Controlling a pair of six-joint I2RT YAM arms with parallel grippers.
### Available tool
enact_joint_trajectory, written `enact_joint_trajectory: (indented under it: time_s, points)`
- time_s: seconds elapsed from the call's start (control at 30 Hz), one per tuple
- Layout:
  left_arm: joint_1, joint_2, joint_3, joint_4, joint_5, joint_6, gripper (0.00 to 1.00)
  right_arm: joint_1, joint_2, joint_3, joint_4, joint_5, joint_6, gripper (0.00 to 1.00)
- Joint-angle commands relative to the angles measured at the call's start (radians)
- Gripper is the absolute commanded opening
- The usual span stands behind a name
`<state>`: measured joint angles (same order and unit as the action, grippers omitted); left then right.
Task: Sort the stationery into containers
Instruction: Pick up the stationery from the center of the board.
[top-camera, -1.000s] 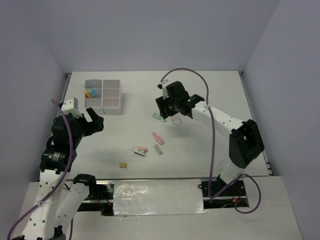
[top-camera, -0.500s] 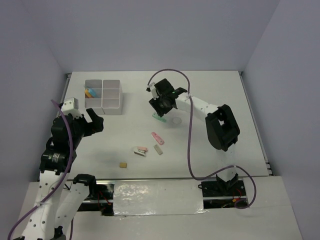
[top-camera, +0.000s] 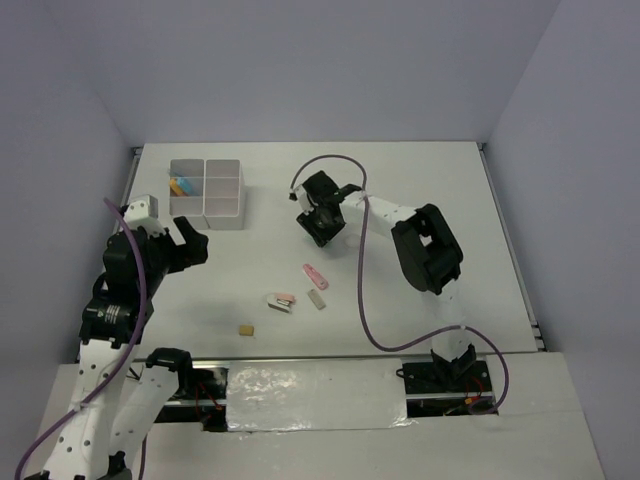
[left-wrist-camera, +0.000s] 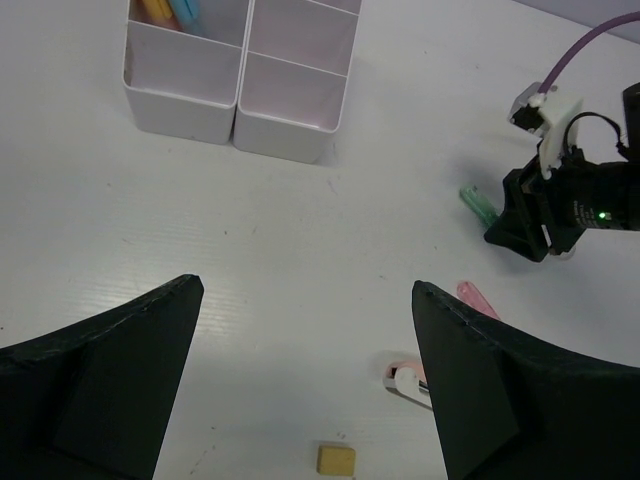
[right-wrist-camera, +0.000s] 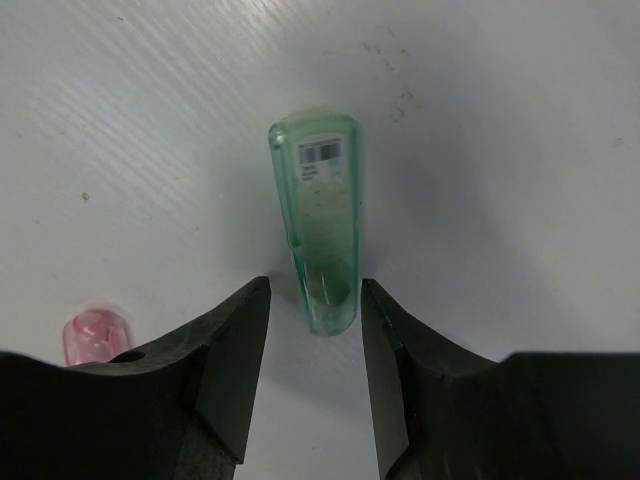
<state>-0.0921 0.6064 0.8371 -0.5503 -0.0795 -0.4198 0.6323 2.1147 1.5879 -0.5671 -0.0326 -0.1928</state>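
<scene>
A clear green highlighter lies flat on the white table. My right gripper is low over it, and its open jaws straddle the highlighter's near end with a thin gap on each side. From above, the right gripper covers that highlighter. The white divided box stands at the back left, with a blue and an orange highlighter in one compartment. My left gripper hangs wide open over bare table, holding nothing.
A pink highlighter, a white and pink stapler-like piece, a small grey eraser and a tan block lie loose mid-table. The right arm's purple cable loops across the table.
The right arm has swung left and down onto the green highlighter, and its jaws have narrowed around it. The left arm has not moved.
</scene>
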Motion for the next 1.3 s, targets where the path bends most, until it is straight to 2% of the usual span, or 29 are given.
enact_joint_trajectory:
  time_s: [0.0,0.07,0.13,0.2,0.5,0.63,0.7,0.77,0.87,1.0,1.17,1.27]
  points:
    - [0.006,-0.002,-0.004,0.033,0.011,0.016,0.99,0.01,0.07,0.034,-0.05,0.013,-0.017,0.49]
    - [0.005,-0.002,-0.004,0.032,0.009,0.015,0.99,0.014,0.089,0.032,-0.051,0.014,-0.016,0.49]
    - [0.005,-0.002,-0.004,0.032,0.01,0.015,0.99,0.017,0.09,0.021,-0.045,0.019,-0.011,0.45]
    - [0.005,0.0,-0.004,0.032,0.011,0.015,0.99,0.023,0.08,0.011,-0.022,0.016,-0.01,0.32]
    - [0.005,0.013,-0.009,0.044,0.043,0.007,0.99,0.027,-0.09,-0.103,0.136,-0.052,0.012,0.02]
    - [0.005,0.041,-0.015,0.058,0.11,-0.048,0.99,0.026,-0.235,-0.19,0.228,-0.145,0.052,0.0]
    - [0.005,0.049,-0.029,0.111,0.22,-0.117,0.99,0.029,-0.286,-0.23,0.275,-0.191,0.09,0.01]
    - [0.005,0.052,-0.061,0.212,0.362,-0.186,0.99,0.053,-0.363,-0.264,0.334,-0.262,0.116,0.01]
    - [0.005,0.039,-0.136,0.432,0.48,-0.408,0.99,0.116,-0.468,-0.342,0.433,-0.296,0.183,0.02]
    - [-0.003,0.032,-0.208,0.614,0.483,-0.555,0.96,0.202,-0.596,-0.423,0.544,-0.276,0.274,0.02]
    - [-0.032,0.064,-0.207,0.633,0.463,-0.599,0.94,0.329,-0.634,-0.382,0.533,-0.19,0.291,0.03]
    - [-0.035,0.061,-0.224,0.676,0.492,-0.631,0.91,0.346,-0.621,-0.332,0.526,-0.168,0.3,0.03]
